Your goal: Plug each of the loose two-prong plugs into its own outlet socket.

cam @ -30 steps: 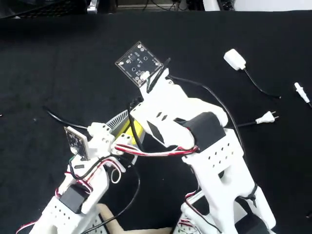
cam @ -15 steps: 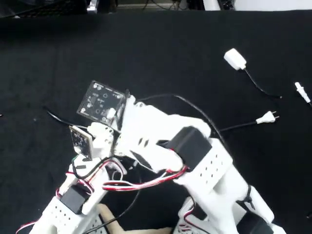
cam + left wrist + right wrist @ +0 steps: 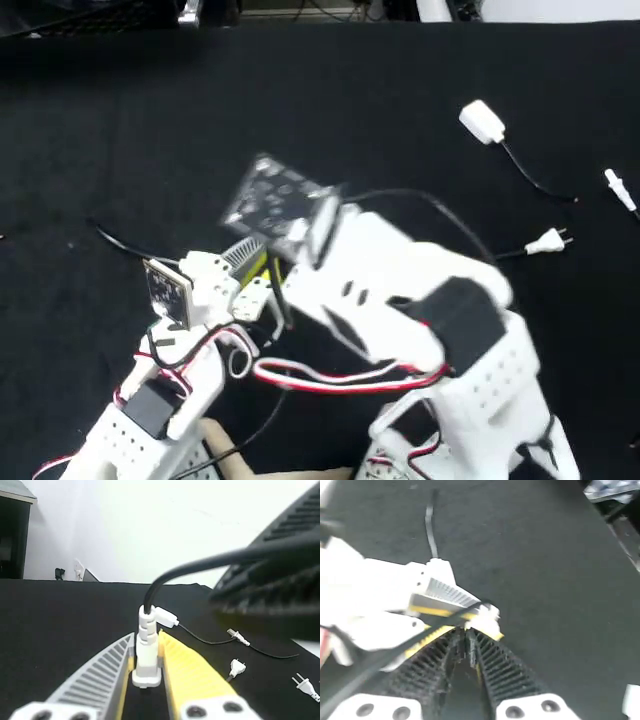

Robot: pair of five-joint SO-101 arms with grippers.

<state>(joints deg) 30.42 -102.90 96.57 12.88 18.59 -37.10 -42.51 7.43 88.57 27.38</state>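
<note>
My left gripper (image 3: 146, 647), with one grey and one yellow finger, is shut on a white two-prong plug (image 3: 145, 622), and a black cable (image 3: 210, 562) arches up from the plug. In the high view the left gripper (image 3: 258, 265) sits left of centre, under the right arm's wrist (image 3: 330, 240). My right gripper (image 3: 466, 637), with black ribbed fingers, is shut on nothing right beside the left gripper's fingers (image 3: 445, 597) and the plug (image 3: 488, 614). More loose plugs lie on the black table at the right: one two-prong plug (image 3: 548, 240) and another (image 3: 618, 187).
A white adapter (image 3: 481, 121) with a thin cable lies at the back right. The left wrist view shows several small plugs (image 3: 236, 668) on the mat beyond. A loose black cable (image 3: 120, 240) trails to the left of the arms.
The right arm swung left over the left gripper, then came partway back to the right and is blurred in motion. The left arm has held still with its plug.
</note>
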